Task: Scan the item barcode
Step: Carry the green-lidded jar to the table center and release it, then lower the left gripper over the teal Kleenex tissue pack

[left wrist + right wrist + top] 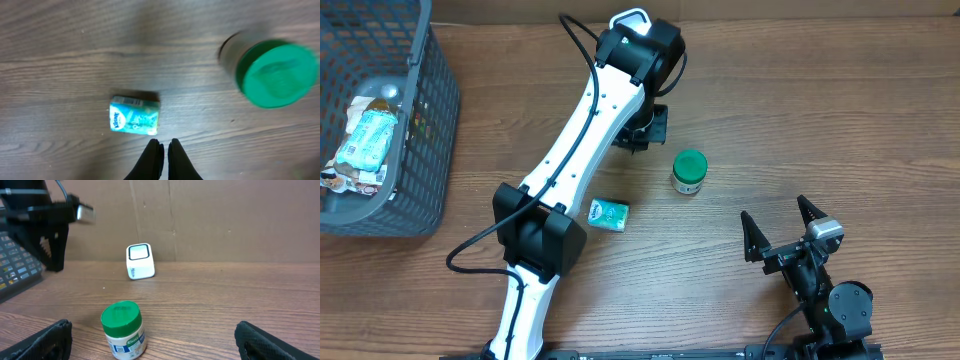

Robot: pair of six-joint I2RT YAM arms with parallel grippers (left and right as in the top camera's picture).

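A jar with a green lid (690, 172) stands upright on the wooden table; its white label carries a small code (122, 330). A teal tissue pack (608, 215) lies flat to its left. The white scanner (140, 261) sits at the table's far edge, partly hidden under the left arm in the overhead view. My left gripper (164, 145) is shut with nothing between its fingers, hovering above the table short of the tissue pack (135, 115), with the jar (272, 72) off to its right. My right gripper (785, 228) stands wide open, empty, with the jar ahead of it.
A dark wire basket (415, 130) holding packaged goods fills the left edge of the table. The white left arm (580, 130) stretches diagonally across the middle. A cardboard wall (225, 215) backs the table.
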